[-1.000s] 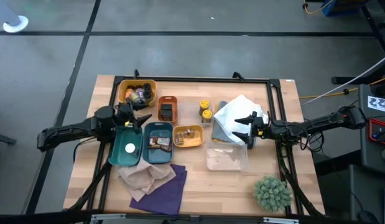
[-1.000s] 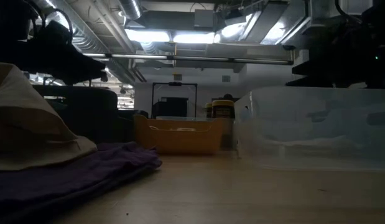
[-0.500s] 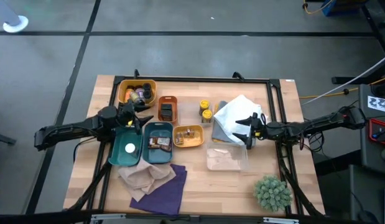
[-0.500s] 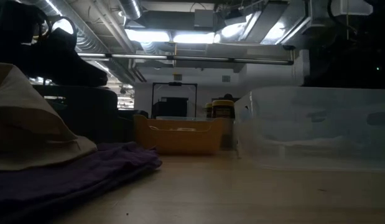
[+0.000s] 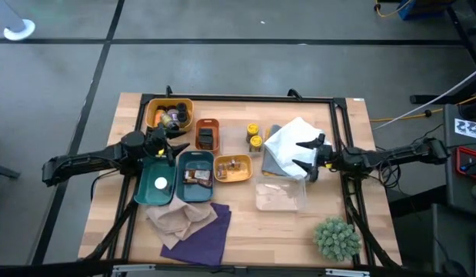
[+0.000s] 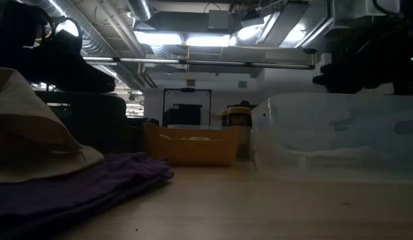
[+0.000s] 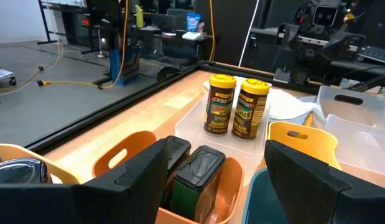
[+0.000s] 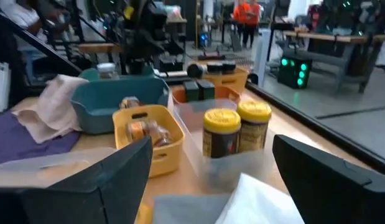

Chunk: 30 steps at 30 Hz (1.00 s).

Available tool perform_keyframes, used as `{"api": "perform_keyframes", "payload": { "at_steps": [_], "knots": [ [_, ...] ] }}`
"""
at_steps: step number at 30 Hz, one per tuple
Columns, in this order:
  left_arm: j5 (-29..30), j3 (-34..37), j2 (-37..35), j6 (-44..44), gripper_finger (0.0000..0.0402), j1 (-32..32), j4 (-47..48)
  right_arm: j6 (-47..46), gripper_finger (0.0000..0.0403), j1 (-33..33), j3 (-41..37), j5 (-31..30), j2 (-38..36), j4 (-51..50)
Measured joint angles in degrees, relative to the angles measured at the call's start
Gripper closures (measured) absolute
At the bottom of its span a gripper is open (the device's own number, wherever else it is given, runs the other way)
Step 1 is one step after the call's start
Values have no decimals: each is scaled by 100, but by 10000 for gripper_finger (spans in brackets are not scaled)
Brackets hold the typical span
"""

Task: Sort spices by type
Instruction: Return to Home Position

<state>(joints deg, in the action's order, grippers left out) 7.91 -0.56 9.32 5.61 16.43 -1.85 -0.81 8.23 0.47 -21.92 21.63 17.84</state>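
Two yellow-capped spice jars (image 5: 254, 136) (image 7: 234, 107) (image 8: 236, 130) stand on their bases in a clear tray. Black-capped jars (image 5: 206, 138) (image 7: 197, 173) fill the orange tray (image 5: 207, 125). Several jars (image 5: 171, 115) sit in the far yellow tray (image 5: 152, 108), and small packets (image 5: 232, 165) lie in the near yellow tray (image 5: 232, 178). My left gripper (image 5: 172, 146) (image 7: 215, 149) is open, hovering near the orange tray, over the teal trays' far end. My right gripper (image 5: 301, 154) (image 8: 211, 149) is open, above the white cloth (image 5: 293, 142), pointing at the yellow-capped jars.
Two teal trays (image 5: 198, 187) hold a white-capped item (image 5: 161, 184) and packets. A clear container (image 5: 281, 197) (image 6: 336, 137) lies near the right gripper. Beige and purple cloths (image 5: 193, 225) cover the near left; a spiky green plant (image 5: 336, 237) stands near right.
My left gripper has dipped a little and stays open. My right gripper has shifted slightly toward the table's right and far edge, still open. No spice has moved.
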Motion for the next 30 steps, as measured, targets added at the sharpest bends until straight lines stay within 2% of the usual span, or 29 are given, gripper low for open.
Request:
{"api": "perform_keyframes", "payload": {
  "at_steps": [10,14,30],
  "knots": [
    [-1,0,0,0,150,0,-1,245,70,0,-2,462,-1258,-1362],
    [1,2,0,0,150,0,0,268,70,1,-3,873,-1575,-1447],
    [1,2,0,0,150,0,-2,390,70,0,-4,803,-1688,-1466]
  ]
}}
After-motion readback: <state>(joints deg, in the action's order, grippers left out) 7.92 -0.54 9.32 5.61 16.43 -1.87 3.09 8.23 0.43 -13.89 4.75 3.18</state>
